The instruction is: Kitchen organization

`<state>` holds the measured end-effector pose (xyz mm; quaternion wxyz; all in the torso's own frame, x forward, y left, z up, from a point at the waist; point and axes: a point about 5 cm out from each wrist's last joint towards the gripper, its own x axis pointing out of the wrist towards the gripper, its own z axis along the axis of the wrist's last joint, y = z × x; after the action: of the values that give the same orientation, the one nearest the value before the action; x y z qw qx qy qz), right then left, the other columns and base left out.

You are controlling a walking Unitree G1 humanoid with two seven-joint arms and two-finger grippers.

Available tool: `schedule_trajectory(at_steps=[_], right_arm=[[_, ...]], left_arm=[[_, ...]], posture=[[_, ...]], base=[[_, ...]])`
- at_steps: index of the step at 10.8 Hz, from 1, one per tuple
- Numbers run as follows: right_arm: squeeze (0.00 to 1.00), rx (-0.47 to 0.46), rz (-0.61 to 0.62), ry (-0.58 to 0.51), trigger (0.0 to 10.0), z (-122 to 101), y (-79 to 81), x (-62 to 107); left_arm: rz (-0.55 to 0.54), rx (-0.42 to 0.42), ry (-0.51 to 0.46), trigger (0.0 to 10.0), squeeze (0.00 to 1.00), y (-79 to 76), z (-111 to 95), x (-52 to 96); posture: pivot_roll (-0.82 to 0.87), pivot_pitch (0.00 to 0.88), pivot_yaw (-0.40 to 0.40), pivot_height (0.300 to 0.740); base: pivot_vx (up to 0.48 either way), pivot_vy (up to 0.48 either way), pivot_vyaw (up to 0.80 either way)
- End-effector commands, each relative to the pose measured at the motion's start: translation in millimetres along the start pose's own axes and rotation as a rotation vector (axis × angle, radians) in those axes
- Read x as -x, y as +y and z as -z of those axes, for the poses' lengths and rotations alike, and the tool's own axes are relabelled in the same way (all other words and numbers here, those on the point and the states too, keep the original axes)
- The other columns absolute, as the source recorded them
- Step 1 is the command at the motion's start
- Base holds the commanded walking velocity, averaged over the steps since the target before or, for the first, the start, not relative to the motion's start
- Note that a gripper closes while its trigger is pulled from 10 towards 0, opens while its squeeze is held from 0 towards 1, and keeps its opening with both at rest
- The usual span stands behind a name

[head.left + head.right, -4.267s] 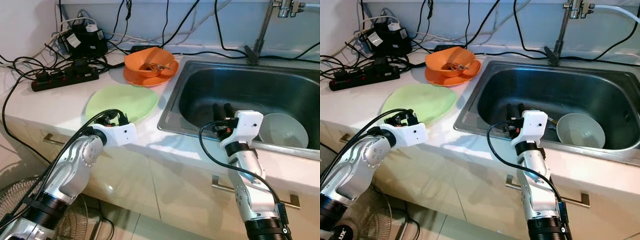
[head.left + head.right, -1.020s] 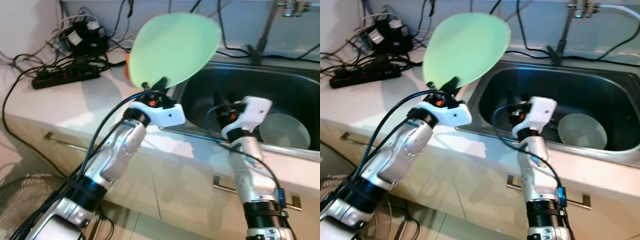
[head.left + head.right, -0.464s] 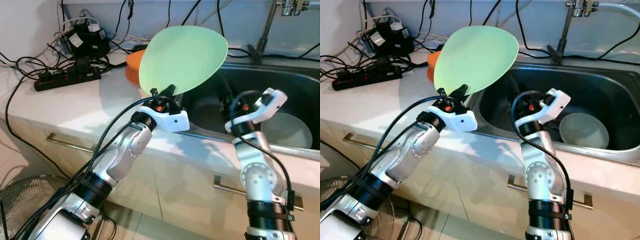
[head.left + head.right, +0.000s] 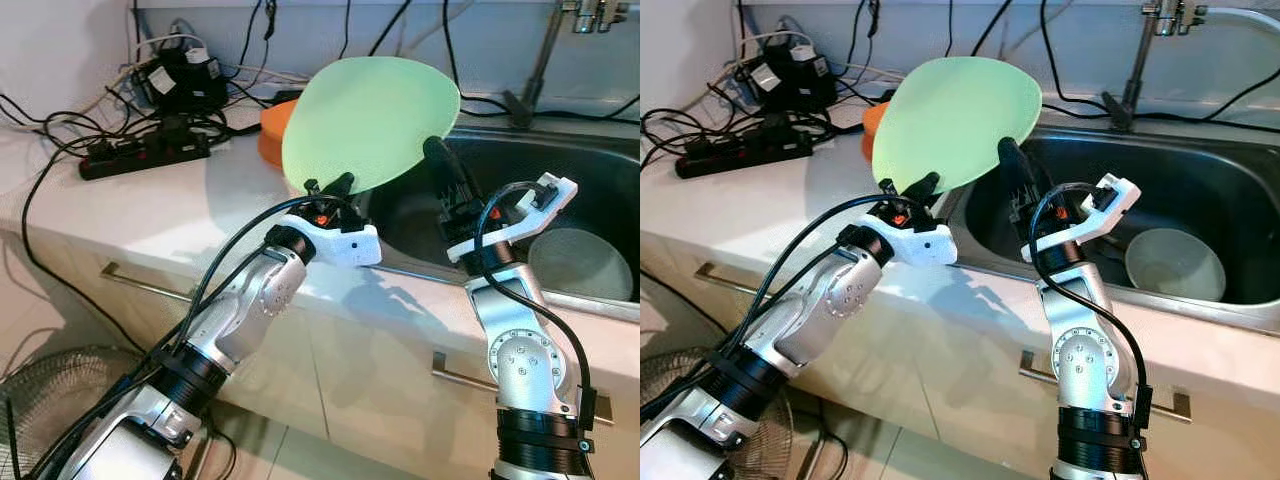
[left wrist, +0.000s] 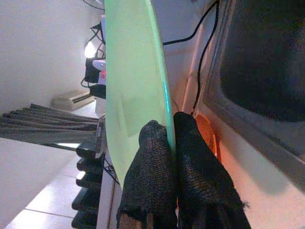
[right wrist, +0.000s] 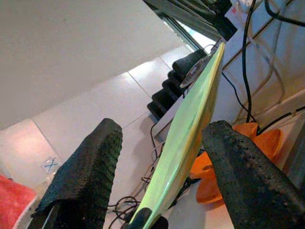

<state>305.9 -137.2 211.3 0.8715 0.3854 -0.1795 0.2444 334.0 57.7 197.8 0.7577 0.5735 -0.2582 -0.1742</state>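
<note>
No legible text, brand, number or sign can be made out. A white label is seen on the black power adapter (image 4: 188, 72) to the left of the green plate (image 4: 372, 122), but its print is too small to be read.

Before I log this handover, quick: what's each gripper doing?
Left gripper: shut on the green plate, held upright above the counter edge.
Right gripper: open, fingers either side of the plate's rim, not gripping.
</note>
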Motion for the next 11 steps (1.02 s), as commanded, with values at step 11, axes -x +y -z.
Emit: schedule_trajectory(at_steps=[11], right_arm=[[0.00,0.027,0.243,0.032,10.0,11.3,-31.7,-5.4]], left_arm=[[0.025,-0.006,-0.098,10.0,0.00,1.0,-14.7,1.2]], posture=[[0.07,0.016,0.117,0.740]], base=[[0.000,0.000,0.00]])
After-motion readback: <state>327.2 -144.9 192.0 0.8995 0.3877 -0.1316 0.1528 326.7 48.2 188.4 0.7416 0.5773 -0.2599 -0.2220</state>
